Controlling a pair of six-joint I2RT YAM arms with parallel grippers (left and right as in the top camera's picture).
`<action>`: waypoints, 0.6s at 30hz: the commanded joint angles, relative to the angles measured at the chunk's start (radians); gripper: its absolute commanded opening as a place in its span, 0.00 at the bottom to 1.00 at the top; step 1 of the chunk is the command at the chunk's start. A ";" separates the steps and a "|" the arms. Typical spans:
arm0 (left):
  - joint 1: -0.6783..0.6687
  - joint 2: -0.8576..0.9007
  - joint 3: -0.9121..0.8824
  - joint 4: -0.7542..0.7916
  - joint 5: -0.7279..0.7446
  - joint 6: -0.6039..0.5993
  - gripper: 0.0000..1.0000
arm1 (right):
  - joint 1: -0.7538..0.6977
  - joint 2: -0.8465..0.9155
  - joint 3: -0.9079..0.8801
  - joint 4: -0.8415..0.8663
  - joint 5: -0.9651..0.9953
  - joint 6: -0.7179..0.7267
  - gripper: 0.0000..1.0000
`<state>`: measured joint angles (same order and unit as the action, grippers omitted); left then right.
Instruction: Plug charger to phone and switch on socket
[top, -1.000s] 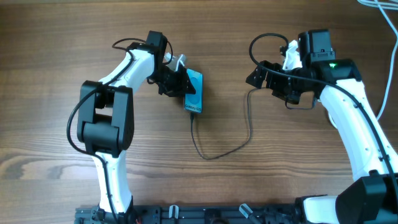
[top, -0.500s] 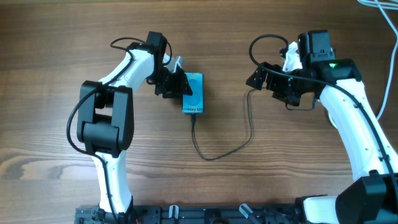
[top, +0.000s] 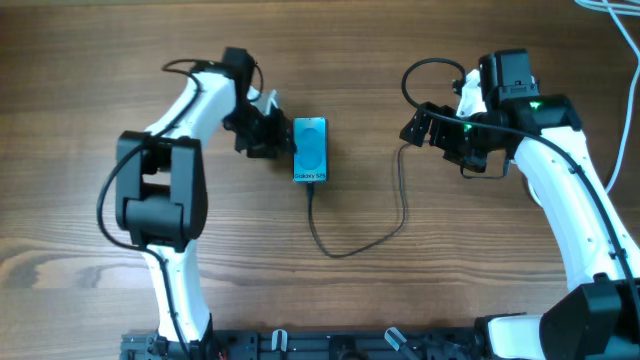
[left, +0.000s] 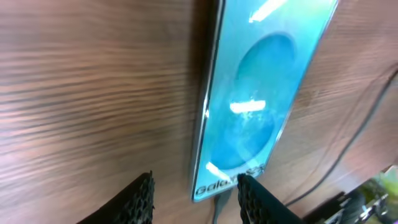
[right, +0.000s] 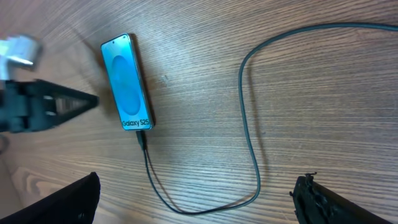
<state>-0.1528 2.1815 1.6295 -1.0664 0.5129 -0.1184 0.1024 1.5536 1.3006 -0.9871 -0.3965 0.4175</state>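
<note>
Here, left jaws parted beside phone (top: 311, 150), empty, right jaws apparently wide, empty.

Phone + charger: connected, by the look of it.
You'll see the phone (top: 311, 150) lying flat, cyan screen up, "Galaxy S25" txt at its near edge; thin black charger (top: 350, 245) meets that edge, then loops right & away.

phone (top: 310, 150): 1 | charger (right: 242, 93): 1 | pincers: 2 (left pincer (top: 277, 140), right pincer (top: 412, 127))
</note>
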 joint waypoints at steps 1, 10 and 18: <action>0.058 -0.147 0.109 -0.050 -0.022 -0.002 0.50 | -0.009 -0.006 0.016 0.006 0.047 0.003 0.99; 0.161 -0.398 0.146 -0.071 -0.220 -0.002 1.00 | -0.159 -0.008 0.016 0.066 0.344 0.195 1.00; 0.169 -0.401 0.146 -0.072 -0.219 -0.002 1.00 | -0.343 -0.004 0.016 0.174 0.646 0.238 1.00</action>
<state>0.0116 1.7763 1.7733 -1.1381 0.3172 -0.1215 -0.1829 1.5536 1.3006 -0.8463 0.0628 0.6102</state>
